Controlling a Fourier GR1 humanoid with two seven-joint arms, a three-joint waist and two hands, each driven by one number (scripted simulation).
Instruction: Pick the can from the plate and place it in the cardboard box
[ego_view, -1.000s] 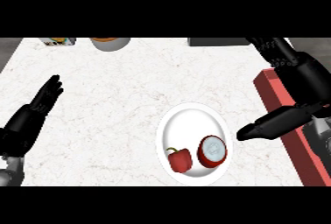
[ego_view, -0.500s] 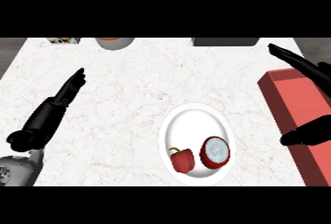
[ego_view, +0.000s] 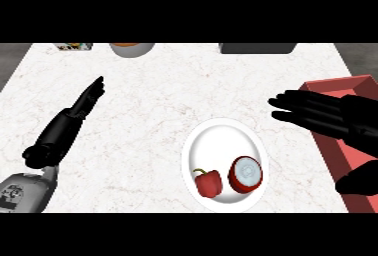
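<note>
A white plate (ego_view: 221, 137) lies on the marble counter right of centre. On its near part a red can (ego_view: 245, 174) lies with its silvery end up, and a red bell pepper (ego_view: 208, 182) sits just to its left. My right hand (ego_view: 325, 117) hovers open above the counter right of the plate, fingers straight and pointing left, well apart from the can. A red box (ego_view: 344, 150) runs along the right edge, partly hidden by that hand. My left hand (ego_view: 70, 122) rests open at the left, fingers pointing up and away.
Along the far edge stand a small printed carton (ego_view: 74, 47), a grey bowl with orange contents (ego_view: 131, 48) and a dark tray (ego_view: 257, 48). Bare marble lies between the left hand and the plate.
The right hand has swung in from the right edge and now spreads over the counter beside the plate. The left hand has stretched farther up the counter. Plate, can and pepper stay put.
</note>
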